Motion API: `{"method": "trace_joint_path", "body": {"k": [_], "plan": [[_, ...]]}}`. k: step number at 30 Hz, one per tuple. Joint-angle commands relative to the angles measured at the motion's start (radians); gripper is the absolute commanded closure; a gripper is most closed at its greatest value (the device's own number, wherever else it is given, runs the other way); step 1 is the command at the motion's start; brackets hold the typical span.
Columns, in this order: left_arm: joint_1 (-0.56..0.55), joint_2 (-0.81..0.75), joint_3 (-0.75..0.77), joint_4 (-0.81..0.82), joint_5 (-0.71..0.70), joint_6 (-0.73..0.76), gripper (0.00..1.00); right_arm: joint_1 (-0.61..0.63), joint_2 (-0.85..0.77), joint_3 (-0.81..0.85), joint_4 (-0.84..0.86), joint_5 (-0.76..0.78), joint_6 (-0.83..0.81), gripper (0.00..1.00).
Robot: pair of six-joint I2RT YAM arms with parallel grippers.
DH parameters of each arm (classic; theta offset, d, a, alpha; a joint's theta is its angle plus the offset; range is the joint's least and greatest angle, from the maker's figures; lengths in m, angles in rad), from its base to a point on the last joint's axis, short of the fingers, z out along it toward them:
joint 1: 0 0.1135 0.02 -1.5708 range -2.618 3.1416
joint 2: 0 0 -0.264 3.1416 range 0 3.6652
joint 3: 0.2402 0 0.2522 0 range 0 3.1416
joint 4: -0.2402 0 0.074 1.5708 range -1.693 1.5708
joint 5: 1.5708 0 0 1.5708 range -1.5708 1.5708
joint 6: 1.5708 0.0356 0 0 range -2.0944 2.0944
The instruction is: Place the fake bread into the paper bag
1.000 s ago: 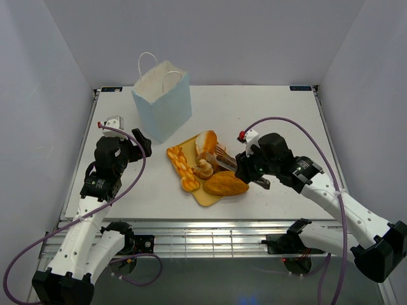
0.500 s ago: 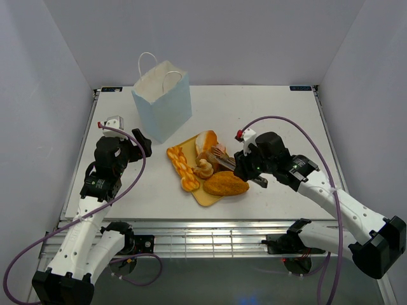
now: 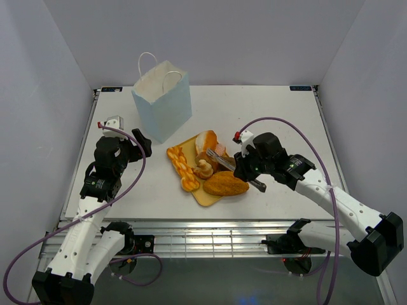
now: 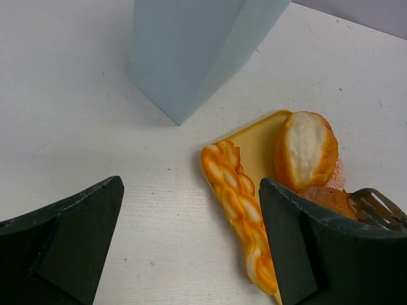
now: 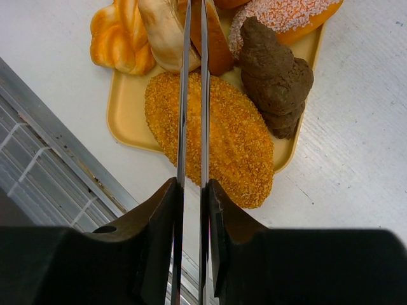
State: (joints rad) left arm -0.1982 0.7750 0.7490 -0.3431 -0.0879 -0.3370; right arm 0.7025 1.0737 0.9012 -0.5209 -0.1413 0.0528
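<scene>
The fake bread lies on a yellow tray [image 3: 208, 195]: a golden oval loaf [image 3: 224, 184], a white-orange loaf [image 3: 205, 141], an orange braid [image 3: 179, 166] and a tan bun [image 3: 203, 168]. My right gripper [image 5: 192, 190] is shut on long metal tongs [image 5: 184, 95], their blades squeezed nearly together above the golden loaf [image 5: 235, 133]. The tong tips [image 3: 213, 154] reach among the pieces; whether they pinch one is hidden. A dark brown roll [image 5: 273, 76] and a pinkish piece [image 5: 280, 16] lie beside the blades. The pale blue paper bag [image 3: 162, 101] stands upright behind the tray. My left gripper [image 4: 191, 190] hangs open near the braid [image 4: 235, 197].
The tray [image 4: 254, 143] sits close to the bag's [image 4: 191, 51] near corner. White walls enclose the table on three sides. The table's front edge and metal rails [image 5: 38, 165] run just below the tray.
The right gripper has squeezed the tongs' blades together and shifted slightly left over the tray. The left arm and the bag have not moved.
</scene>
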Motion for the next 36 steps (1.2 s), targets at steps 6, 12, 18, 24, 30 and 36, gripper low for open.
{"method": "trace_joint_path", "body": {"k": [6, 12, 18, 24, 30, 36], "plan": [[0.005, -0.016, 0.019, 0.012, 0.016, 0.01, 0.02, 0.005, -0.011, 0.057, 0.006, -0.018, 0.007, 0.92], [0.003, -0.014, 0.018, 0.012, 0.014, 0.009, 0.02, 0.006, -0.017, 0.126, -0.016, 0.011, 0.021, 0.92], [0.005, -0.019, 0.019, 0.01, 0.008, 0.009, 0.02, 0.005, -0.021, 0.231, -0.045, 0.029, 0.025, 0.92], [0.005, -0.039, 0.015, 0.013, -0.021, 0.001, 0.02, 0.005, -0.014, 0.294, -0.059, 0.037, 0.021, 0.92], [0.003, -0.045, 0.016, 0.013, -0.027, 0.0, 0.02, 0.005, -0.005, 0.34, -0.057, 0.022, 0.022, 0.92], [0.005, -0.065, 0.015, 0.012, -0.062, -0.011, 0.02, 0.005, 0.026, 0.435, -0.036, -0.001, 0.035, 0.92]]}}
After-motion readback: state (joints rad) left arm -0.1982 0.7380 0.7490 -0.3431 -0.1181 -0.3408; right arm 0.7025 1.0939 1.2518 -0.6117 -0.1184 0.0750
